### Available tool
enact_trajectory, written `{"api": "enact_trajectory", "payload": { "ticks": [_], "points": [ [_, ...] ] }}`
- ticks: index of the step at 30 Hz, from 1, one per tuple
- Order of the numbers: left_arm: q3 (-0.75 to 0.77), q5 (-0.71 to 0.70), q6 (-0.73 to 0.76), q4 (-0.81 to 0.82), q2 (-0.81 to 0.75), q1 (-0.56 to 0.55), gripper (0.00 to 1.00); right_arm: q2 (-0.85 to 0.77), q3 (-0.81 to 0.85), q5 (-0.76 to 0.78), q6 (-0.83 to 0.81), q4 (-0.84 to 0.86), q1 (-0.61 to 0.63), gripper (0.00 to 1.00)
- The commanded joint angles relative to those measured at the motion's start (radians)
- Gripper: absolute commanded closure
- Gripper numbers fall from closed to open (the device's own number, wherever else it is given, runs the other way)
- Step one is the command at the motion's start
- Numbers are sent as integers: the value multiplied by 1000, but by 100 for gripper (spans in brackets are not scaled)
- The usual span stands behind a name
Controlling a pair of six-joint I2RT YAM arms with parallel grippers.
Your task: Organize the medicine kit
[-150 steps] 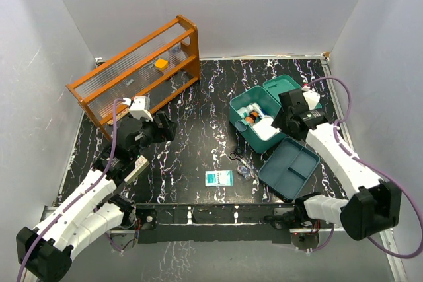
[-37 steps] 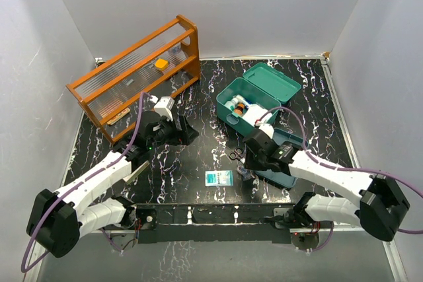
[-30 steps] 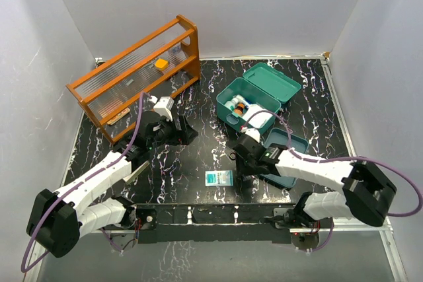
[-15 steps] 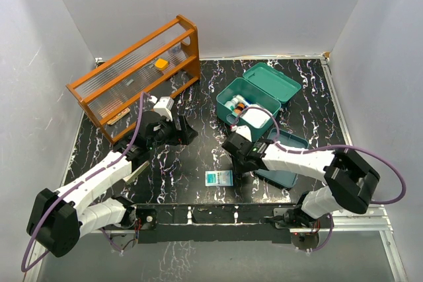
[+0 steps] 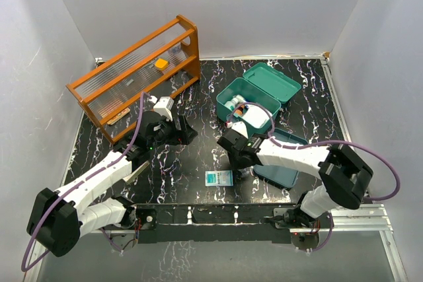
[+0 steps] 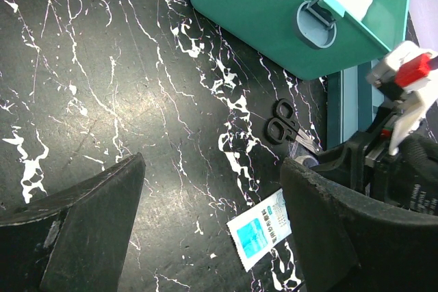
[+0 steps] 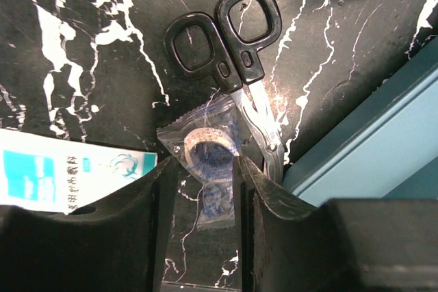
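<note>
Medicine kit [image 5: 271, 78] sits back-right of centre on the black marbled table [image 5: 198, 84], lid open and tipped back, with white and orange items inside (too small to name). Orange wooden rack [image 5: 132, 74] stands at back left, well apart from the kit. Blue-grey divided tray [image 5: 283, 175] lies just in front of the kit, partly under the right arm.

Left gripper [image 6: 213, 169] is over bare table left of the kit, jaws spread wide with nothing between them. Right gripper [image 7: 205, 176] is low at the tray's left edge, jaws parted narrowly, one finger on each side of a small clear bag [image 7: 209, 152], with no visible pinch.

White-and-teal sachet [image 7: 61, 169] lies flat just left of the bag. Black-handled scissors [image 7: 233, 76] lie beside the tray, blades touching the bag.
</note>
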Motion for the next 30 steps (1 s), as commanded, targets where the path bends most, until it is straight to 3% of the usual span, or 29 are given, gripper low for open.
{"api": "enact_trajectory", "payload": {
  "ticks": [1,11,20,30],
  "points": [
    [18,-10,14,9,2,-3,21,54,13,-1,-27,36,5,65],
    [15,-17,14,8,2,-2,21,81,10,9,-16,39,5,84],
    [15,-18,14,8,2,-3,21,-2,21,31,33,42,4,91],
    [13,-17,12,14,3,-3,21,-158,-6,177,157,-7,4,97]
  ]
}}
